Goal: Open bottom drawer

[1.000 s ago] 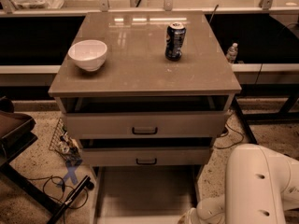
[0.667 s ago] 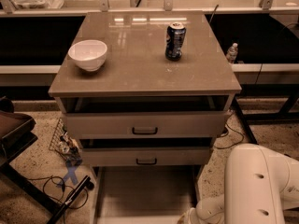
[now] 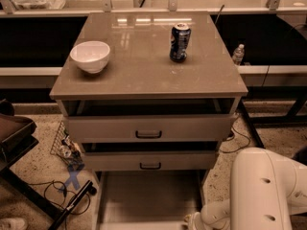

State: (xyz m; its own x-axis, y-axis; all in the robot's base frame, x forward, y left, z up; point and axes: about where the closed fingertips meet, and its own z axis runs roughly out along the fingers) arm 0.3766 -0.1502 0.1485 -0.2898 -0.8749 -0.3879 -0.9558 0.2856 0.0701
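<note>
Only a shoe at the lower left is new since the earlier frames: drawers, arm and desktop objects sit just where they were. The bottom drawer (image 3: 144, 195) is pulled well out from the base of the desk (image 3: 144, 80), its plain pale interior open to view and running down to the lower edge of the picture. Directly above it is the middle drawer (image 3: 115, 161), with a small dark handle at its centre, and above that the top drawer (image 3: 192, 127), with the same handle. A dark gap shows over each of these two fronts.

At the lower right, the robot's bulky white arm (image 3: 264, 190) bends down and to the left. The gripper (image 3: 194, 221) lies at the very bottom edge, just beside the right side of the open bottom drawer. It is mostly cut off, so whether it is released or clenched cannot be told.

On the desk's glossy top a white bowl (image 3: 90, 55) stands at the left and a blue soda can (image 3: 180, 42) stands upright right of centre, well apart from the bowl. A small water bottle (image 3: 238, 54) stands behind the desk's right edge. Cables (image 3: 62, 190) trail across the speckled floor at the left.
</note>
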